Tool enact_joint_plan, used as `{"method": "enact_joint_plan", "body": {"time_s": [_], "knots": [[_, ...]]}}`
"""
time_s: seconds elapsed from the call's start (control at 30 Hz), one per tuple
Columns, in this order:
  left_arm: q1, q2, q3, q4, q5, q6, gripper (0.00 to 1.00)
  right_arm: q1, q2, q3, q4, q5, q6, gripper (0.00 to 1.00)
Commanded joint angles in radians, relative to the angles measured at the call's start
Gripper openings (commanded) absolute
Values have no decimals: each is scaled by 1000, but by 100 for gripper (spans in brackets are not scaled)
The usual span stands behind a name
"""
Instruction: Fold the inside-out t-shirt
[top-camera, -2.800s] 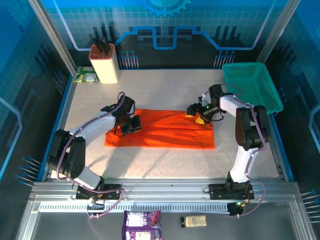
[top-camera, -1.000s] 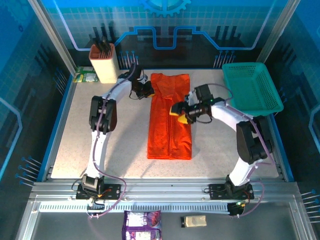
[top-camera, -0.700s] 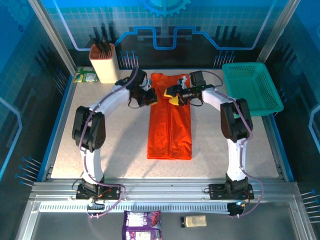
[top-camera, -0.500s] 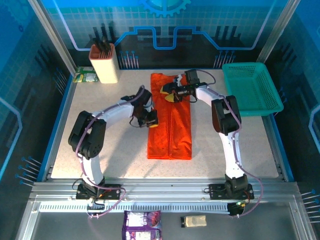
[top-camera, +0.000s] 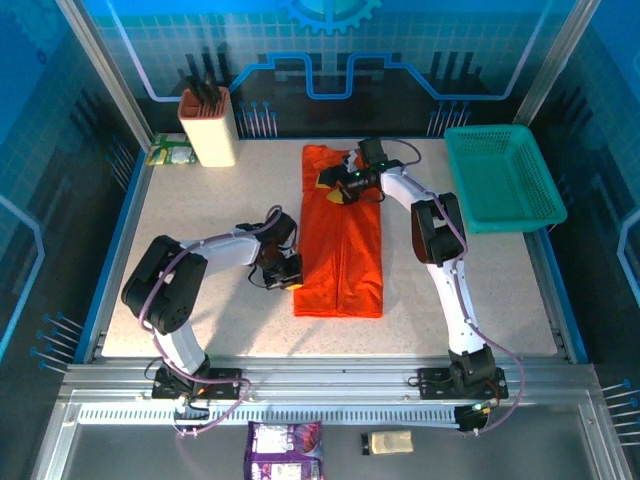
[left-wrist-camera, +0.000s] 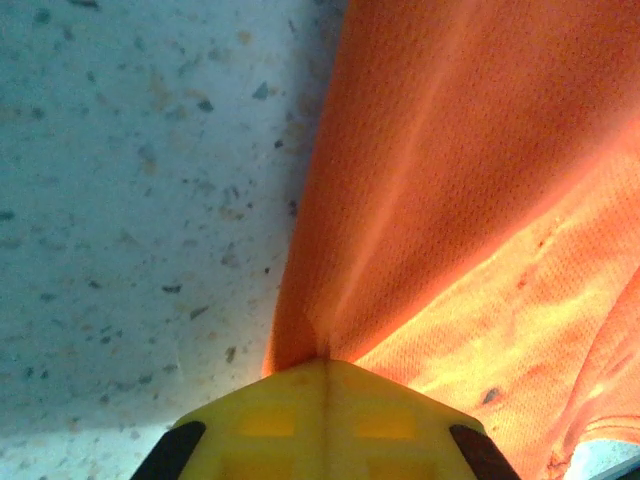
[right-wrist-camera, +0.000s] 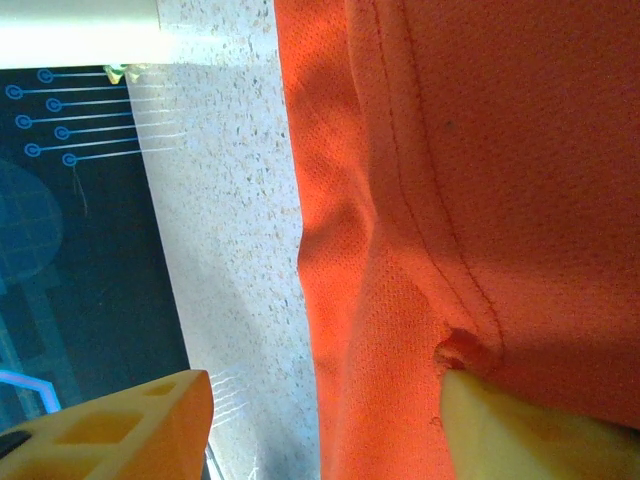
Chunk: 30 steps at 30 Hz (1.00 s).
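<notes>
The orange-red t-shirt (top-camera: 345, 240) lies as a long narrow strip running from the far middle of the table toward me. My left gripper (top-camera: 288, 281) sits at the strip's left edge near its lower end. In the left wrist view its yellow fingers (left-wrist-camera: 325, 400) are pressed together on a pinch of the t-shirt (left-wrist-camera: 450, 200) edge. My right gripper (top-camera: 335, 187) is over the upper part of the strip, near the collar end. It is open: one finger (right-wrist-camera: 530, 430) presses into the t-shirt (right-wrist-camera: 480, 150), the other finger (right-wrist-camera: 130, 420) hangs over it too.
A teal mesh basket (top-camera: 505, 175) stands at the far right. A beige block holding dark tools (top-camera: 208, 127) and a green packet (top-camera: 170, 152) are at the far left. Bare speckled table (top-camera: 200, 220) lies on both sides of the shirt.
The shirt lay crosswise at first and now lies lengthwise. Over the last second my left gripper came from the shirt's far end down its left edge; my right gripper moved up toward the collar end.
</notes>
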<state>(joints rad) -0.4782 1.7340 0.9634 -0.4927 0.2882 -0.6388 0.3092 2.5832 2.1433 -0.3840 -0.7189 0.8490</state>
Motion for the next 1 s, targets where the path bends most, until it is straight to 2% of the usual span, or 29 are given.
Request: {"method": "enact_joint_plan", "body": {"time_s": [0.0, 0.17, 0.33, 0.5, 0.7, 0.97], "knots": [[-8, -53, 4, -28, -20, -20, 2, -4, 6, 36, -130, 56, -40, 63], [-27, -107, 61, -58, -14, -19, 3, -17, -138, 3, -171, 39, -93, 65], [-82, -111, 100, -58, 31, -22, 4, -23, -332, -199, -143, 5, -132, 65], [-173, -77, 109, -5, 60, -57, 4, -23, -449, -425, -48, -30, -127, 65], [-260, 22, 89, 72, 51, -59, 3, -22, -430, -576, 100, -72, -90, 64], [-289, 64, 0, 99, 58, -67, 2, -34, -288, -560, 157, -61, -102, 64]]}}
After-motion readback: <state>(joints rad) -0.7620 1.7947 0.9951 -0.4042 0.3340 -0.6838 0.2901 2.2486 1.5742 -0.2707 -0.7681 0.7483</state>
